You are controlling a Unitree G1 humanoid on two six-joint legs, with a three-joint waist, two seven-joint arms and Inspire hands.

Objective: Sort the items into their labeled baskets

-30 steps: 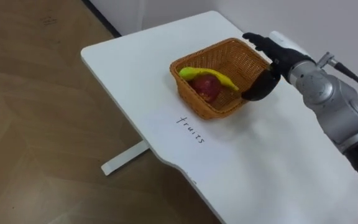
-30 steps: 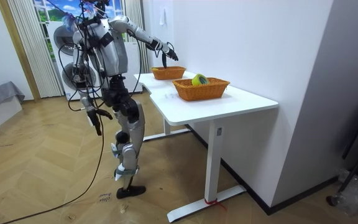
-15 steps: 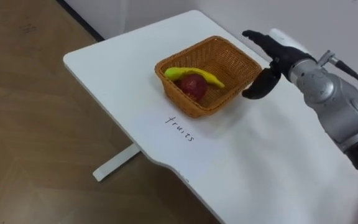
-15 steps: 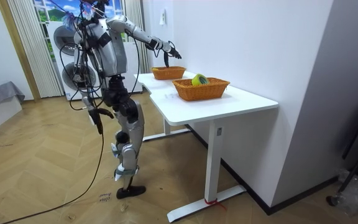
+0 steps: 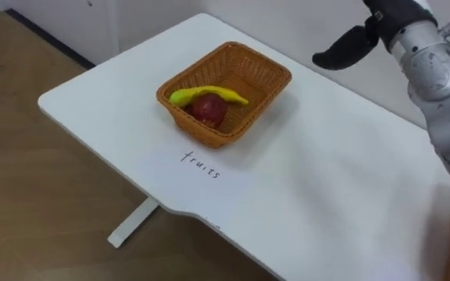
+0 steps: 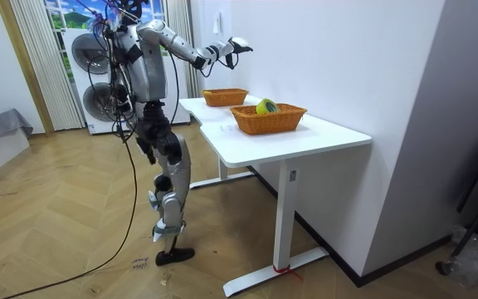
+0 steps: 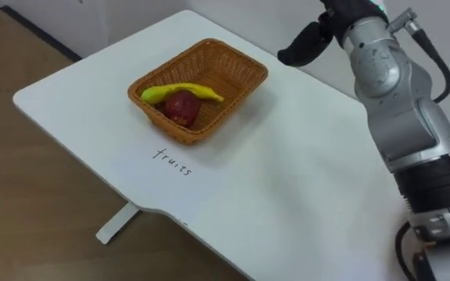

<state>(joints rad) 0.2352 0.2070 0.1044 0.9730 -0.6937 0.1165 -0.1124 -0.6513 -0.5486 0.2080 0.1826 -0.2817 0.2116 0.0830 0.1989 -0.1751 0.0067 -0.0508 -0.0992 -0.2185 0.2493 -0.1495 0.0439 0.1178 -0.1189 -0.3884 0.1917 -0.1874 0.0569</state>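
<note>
Right hand (image 5: 350, 48) of the robot is held in the air above the far side of the table, well apart from the basket; its dark fingers are loosely extended and carry nothing. In the room view this hand (image 6: 229, 47) sits at the end of an arm stretched out at shoulder height over the table's end at the room view's left, where the robot stands upright on the brown herringbone wood floor (image 5: 37, 203). Left hand (image 6: 142, 143) hangs low beside the hip.

White rectangular table (image 5: 326, 179) spans most of the eye views. On it rests a brown woven wicker basket (image 5: 252, 117), near the table's left end. Inside lie a curved yellow banana (image 5: 209, 94), set across the top of a round red apple (image 5: 209, 111). A short handwritten word (image 5: 201, 164) marks the tabletop just in front of the basket.

The room view shows two wicker baskets on the table: far basket (image 6: 224, 97) below the outstretched hand, and near basket (image 6: 268, 118) with a yellow-green roll of tape (image 6: 264, 106) showing above its rim.
</note>
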